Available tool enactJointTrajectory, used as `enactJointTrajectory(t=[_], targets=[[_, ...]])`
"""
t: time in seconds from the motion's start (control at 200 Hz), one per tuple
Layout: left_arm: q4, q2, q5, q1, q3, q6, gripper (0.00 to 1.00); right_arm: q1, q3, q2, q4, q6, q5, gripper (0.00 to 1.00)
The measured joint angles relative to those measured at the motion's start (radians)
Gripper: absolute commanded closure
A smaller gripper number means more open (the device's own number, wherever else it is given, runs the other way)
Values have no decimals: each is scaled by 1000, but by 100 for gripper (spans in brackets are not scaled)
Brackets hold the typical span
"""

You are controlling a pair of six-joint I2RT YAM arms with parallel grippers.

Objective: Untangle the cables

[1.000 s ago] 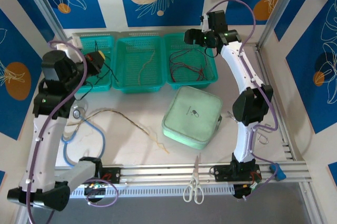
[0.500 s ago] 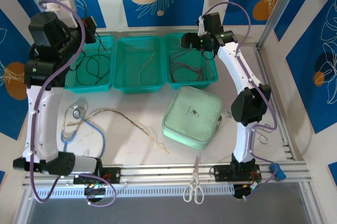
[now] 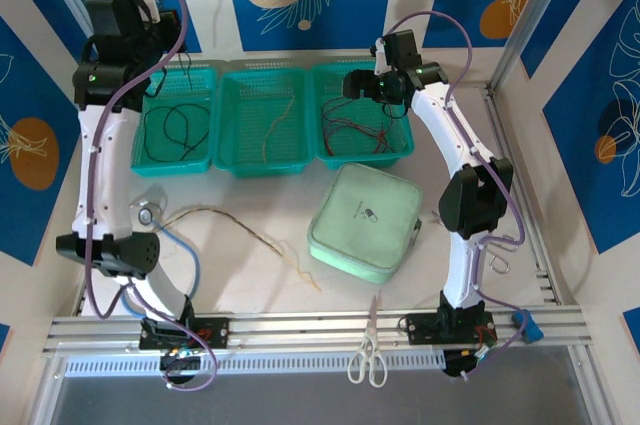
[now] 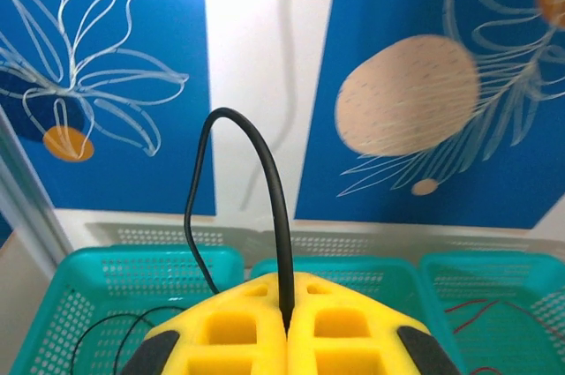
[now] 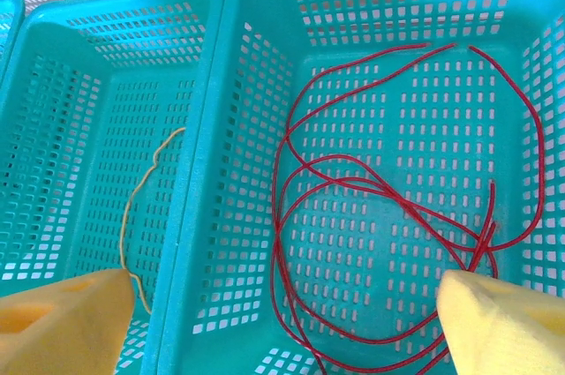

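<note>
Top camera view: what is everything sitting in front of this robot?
baskets: three, teal, row at the table's far edge
black cable: at least one, black, left basket, one end lifted
tan cables: two, tan-yellow, one in middle basket, one on the table
red cables: count unclear, dark red, right basket
stethoscope: one, light-blue tubing, table's left side
pouch: one, pale green, table centre-right
scissors: one pair, white handles, front rail
left hand: one, yellow, shut on the black cable, above left basket
right hand: one, yellow, open above right basket
</note>
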Motion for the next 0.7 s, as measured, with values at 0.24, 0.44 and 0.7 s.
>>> enactJointTrajectory(t=[0.24,0.44,0.7], targets=[[51,22,-35,90,-117,-3,100,-6,0,0,0,-3,-22,11],[128,31,-37,103,-246,-22,100,-5,0,0,0,-3,-37,11],[208,100,-14,146,-423,-83,100,-5,-13,-8,-2,-3,-45,11]])
